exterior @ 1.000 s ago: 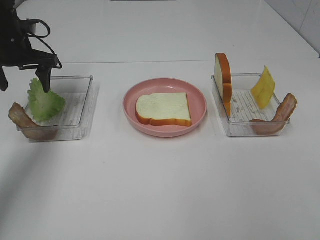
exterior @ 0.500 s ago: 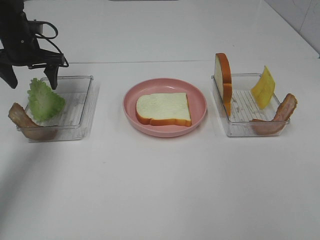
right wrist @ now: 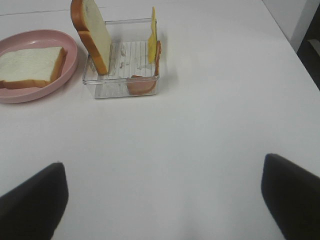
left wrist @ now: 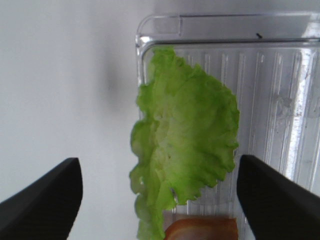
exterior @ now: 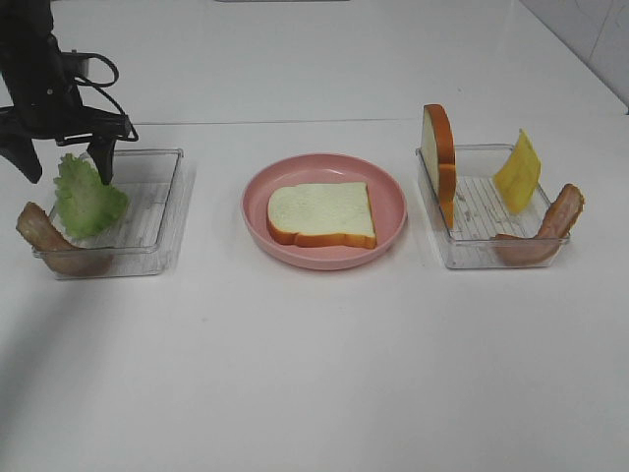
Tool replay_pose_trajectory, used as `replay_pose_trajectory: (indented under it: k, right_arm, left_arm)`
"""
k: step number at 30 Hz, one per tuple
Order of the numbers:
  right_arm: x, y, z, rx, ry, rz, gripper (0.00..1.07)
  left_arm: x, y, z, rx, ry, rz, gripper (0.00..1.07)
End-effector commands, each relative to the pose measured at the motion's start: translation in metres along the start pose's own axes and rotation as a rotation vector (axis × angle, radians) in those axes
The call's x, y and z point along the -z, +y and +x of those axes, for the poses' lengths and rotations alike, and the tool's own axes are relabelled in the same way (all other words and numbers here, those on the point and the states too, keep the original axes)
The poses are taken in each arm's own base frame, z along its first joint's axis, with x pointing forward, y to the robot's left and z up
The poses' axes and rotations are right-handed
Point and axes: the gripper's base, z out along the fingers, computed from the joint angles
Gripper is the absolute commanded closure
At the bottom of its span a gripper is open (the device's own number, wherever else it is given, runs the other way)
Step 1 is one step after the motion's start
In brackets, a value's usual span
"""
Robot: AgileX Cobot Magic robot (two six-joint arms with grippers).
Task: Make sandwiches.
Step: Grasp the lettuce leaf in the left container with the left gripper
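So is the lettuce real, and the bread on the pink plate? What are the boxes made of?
Probably toys. The lettuce looks like soft matte plastic or rubber: even green, stiff frills. The bread looks like foam or plastic, with a painted-looking orange crust. The boxes look like clear hard plastic: see-through, ribbed, shiny.

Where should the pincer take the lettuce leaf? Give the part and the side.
Probably its raised upper edge, from above: the lettuce leaf leans half-upright against the left tray, so that edge stands free, and the open left pincer hangs over it, a finger on each side.
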Motion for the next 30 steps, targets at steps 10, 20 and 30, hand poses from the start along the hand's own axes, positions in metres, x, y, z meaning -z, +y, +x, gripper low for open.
replay_pose_trajectory:
  k: [10, 20, 30]
  right_arm:
    - [0.0028, -0.0009, 0.002, 0.006, -0.038, 0.012, 0.09]
    - [0.0028, -0.0009, 0.002, 0.006, -0.038, 0.012, 0.09]
    - [0.0028, -0.0009, 0.002, 0.006, -0.038, 0.012, 0.09]
  left_arm:
    - [0.0013, 0.0006, 0.0039, 0.004, 0.047, -0.001, 0.62]
    - [0.0013, 0.0001, 0.004, 0.003, 0.047, -0.001, 0.87]
    - [0.0023, 0.0002, 0.0043, 0.003, 0.049, -0.002, 1.07]
